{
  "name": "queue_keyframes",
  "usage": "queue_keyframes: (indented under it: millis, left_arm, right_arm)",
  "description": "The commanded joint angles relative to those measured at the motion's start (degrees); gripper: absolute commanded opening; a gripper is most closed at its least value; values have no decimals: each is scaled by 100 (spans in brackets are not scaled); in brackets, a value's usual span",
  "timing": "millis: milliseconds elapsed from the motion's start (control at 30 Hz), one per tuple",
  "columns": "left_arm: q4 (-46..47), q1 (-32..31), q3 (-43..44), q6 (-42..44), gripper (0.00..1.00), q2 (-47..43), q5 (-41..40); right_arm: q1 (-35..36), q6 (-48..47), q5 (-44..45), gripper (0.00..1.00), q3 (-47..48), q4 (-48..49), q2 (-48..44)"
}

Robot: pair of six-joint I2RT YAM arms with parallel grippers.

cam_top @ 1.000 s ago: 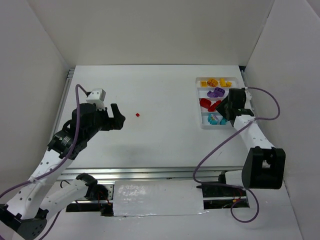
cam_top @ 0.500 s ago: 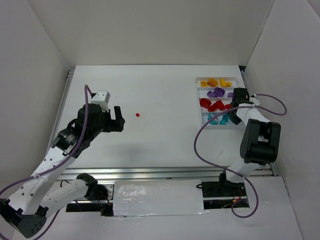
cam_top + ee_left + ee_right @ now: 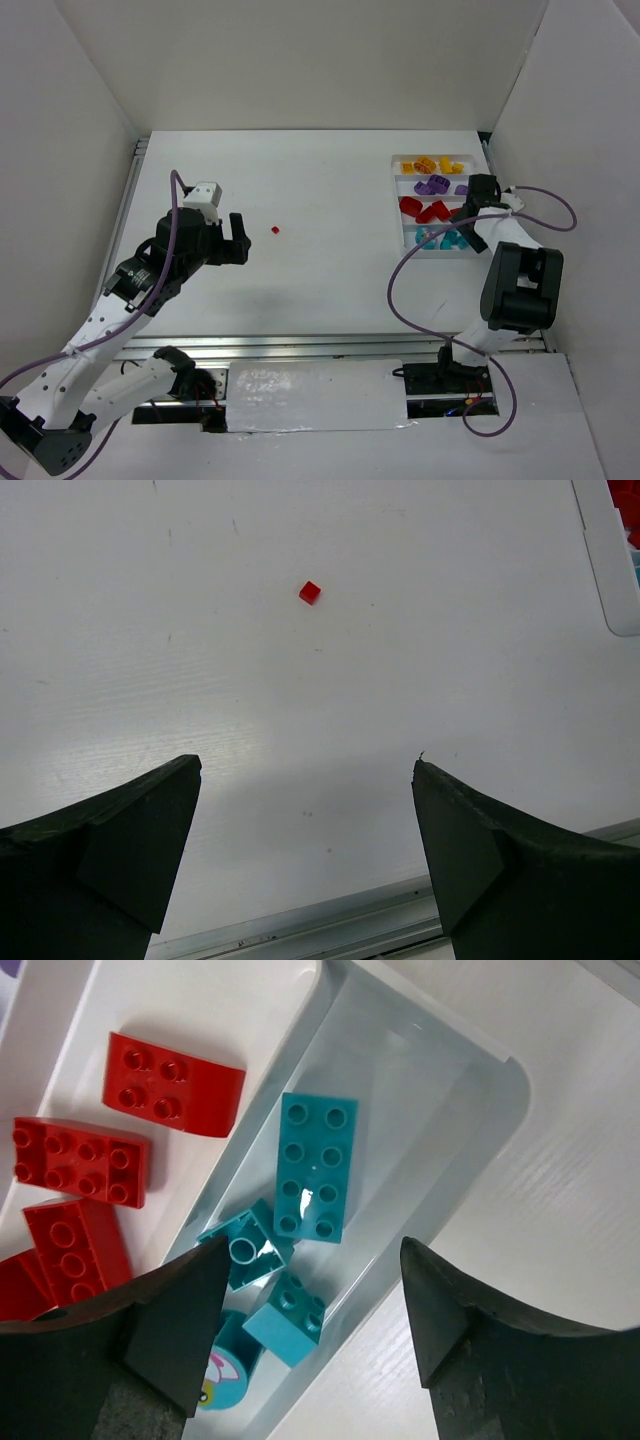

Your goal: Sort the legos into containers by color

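Legos (image 3: 432,210): lying sorted in tray (image 3: 396,205) at far right, filling yellow row (image 3: 430,163), purple row (image 3: 432,184), red row (image 3: 80,1160), teal row (image 3: 315,1167). Red brick (image 3: 310,592): lying loose on table (image 3: 330,290), well apart from tray. Left gripper (image 3: 305,770): hovering spread and empty, pointing at red brick, probably waiting while right arm works. Right gripper (image 3: 312,1260): hanging wide apart, holding nothing, over teal row, seemingly at work in tray. Covering rows' right ends in top view; cropping yellow row out of wrist view.
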Motion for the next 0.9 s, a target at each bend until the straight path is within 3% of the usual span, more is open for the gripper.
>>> queue_keyframes:
  millis: [0, 100, 167, 267, 400, 567, 667, 867]
  left_arm:
    - [121, -25, -11, 142, 100, -34, -72]
    - [86, 18, 16, 64, 99, -34, -203]
    - [8, 97, 33, -86, 99, -52, -545]
    - [-299, 299, 139, -446, 100, -26, -1482]
    - [-529, 475, 209, -771, 100, -78, -2146]
    - [-406, 555, 148, -667, 99, -105, -1928]
    - [-283, 564, 113, -535, 99, -87, -1699]
    - [-186, 590, 77, -455, 99, -192, -1496]
  right_arm:
    - [132, 34, -14, 77, 55, -95, -616]
    - [702, -176, 117, 80, -16, 45, -1064]
    - [1660, -465, 284, 84, 115, 71, -1338]
    - [2724, -721, 75, 99, 624, -34, -1207]
    - [4042, -1213, -750, 100, 1737, -16, -183]
    - [5526, -2826, -1429, 99, 3619, -559, 1629]
    - [5907, -3628, -1252, 99, 4763, -956, 2937]
    - [5872, -4053, -1779, 97, 6494, -1422, 3995]
